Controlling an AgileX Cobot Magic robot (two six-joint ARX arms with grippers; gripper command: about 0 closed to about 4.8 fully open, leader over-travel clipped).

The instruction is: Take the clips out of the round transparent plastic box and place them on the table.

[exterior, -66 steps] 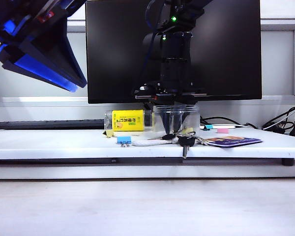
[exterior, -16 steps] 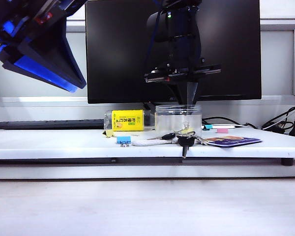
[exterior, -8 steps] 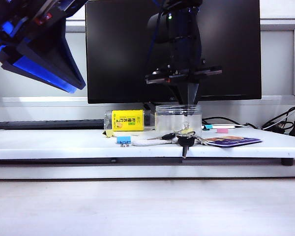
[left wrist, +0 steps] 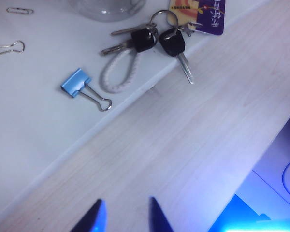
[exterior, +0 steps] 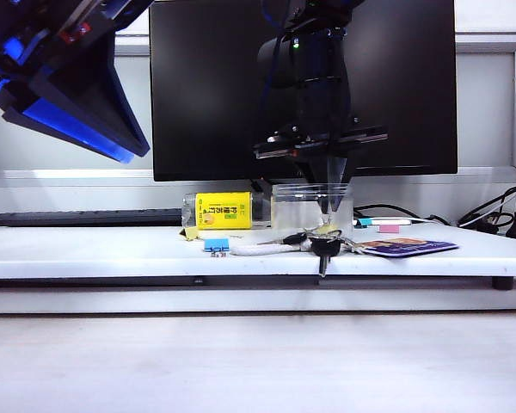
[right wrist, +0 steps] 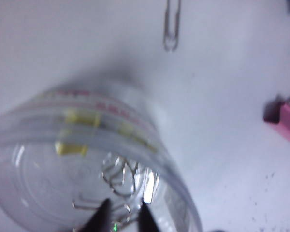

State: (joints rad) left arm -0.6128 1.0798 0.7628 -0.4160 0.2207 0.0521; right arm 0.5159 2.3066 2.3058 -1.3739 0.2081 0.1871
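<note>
While left gripper (left wrist: pixel 124 215) agape, right gripper (right wrist: pixel 123 212) part-open over two clips (right wrist: pixel 71 148) in box (right wrist: pixel 150 140).

The right gripper (exterior: pixel 330 206) has descended again into the round transparent plastic box (exterior: pixel 312 206).

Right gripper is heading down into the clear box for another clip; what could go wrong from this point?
The right gripper, jaws slightly apart, hangs over tangled clips in the round transparent plastic box: it may lift several clips or none. It descends near the box wall, so it could nudge or tip the light box. The left gripper waits open, far away.
</note>
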